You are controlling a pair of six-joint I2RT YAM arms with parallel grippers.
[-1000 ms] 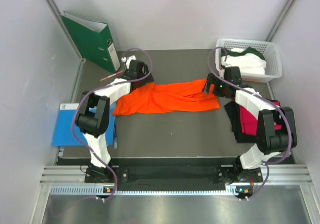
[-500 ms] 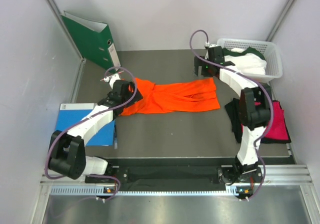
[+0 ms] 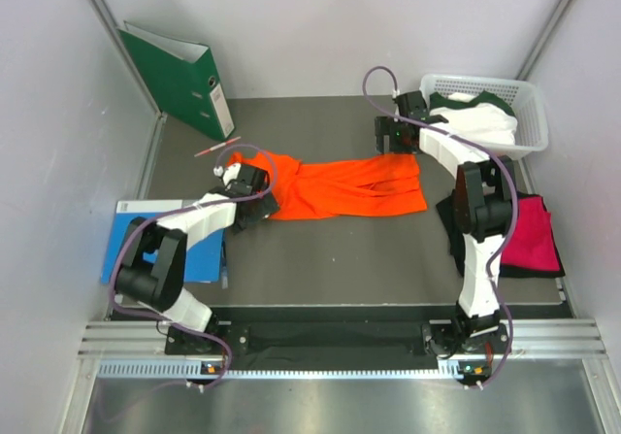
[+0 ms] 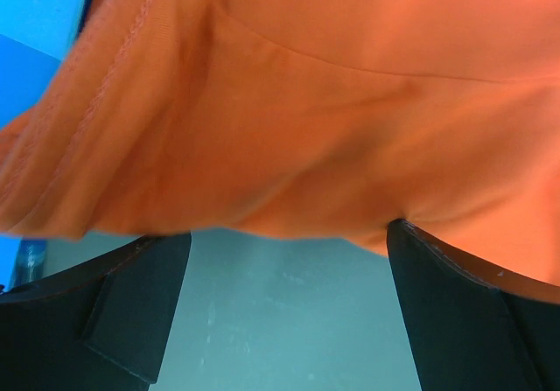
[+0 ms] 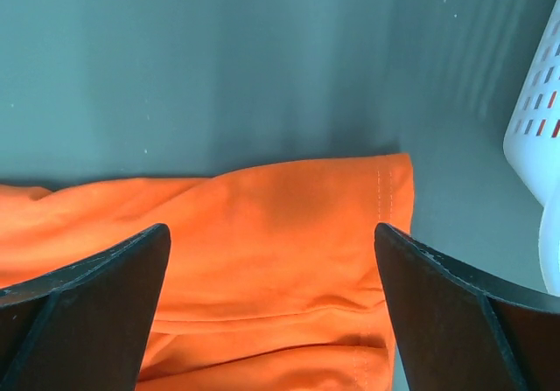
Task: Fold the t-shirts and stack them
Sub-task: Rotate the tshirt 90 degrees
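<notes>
Dark grey tabletop (image 3: 320,259) between pale walls carries everything. From overhead, my left gripper (image 3: 254,203) sits at the left end of the orange t-shirt (image 3: 340,186), which lies bunched lengthwise across the middle. My right gripper (image 3: 393,143) sits at the shirt's far right corner.

Only the wrist views show how my fingers stand. My left fingers (image 4: 131,321) are wide apart with orange cloth draped just ahead of them and nothing pinched; a slice of the blue folder (image 4: 26,50) shows behind. My right fingers (image 5: 87,295) are equally spread over the shirt's stitched corner, with the white basket (image 5: 538,129) at the edge.

Overhead alone shows the rest. That basket holds the white t-shirt with dark green trim (image 3: 475,121). The magenta t-shirt (image 3: 532,240) lies on the black t-shirt (image 3: 448,228) by the right edge. A green ring binder (image 3: 179,80) stands at the far left.
</notes>
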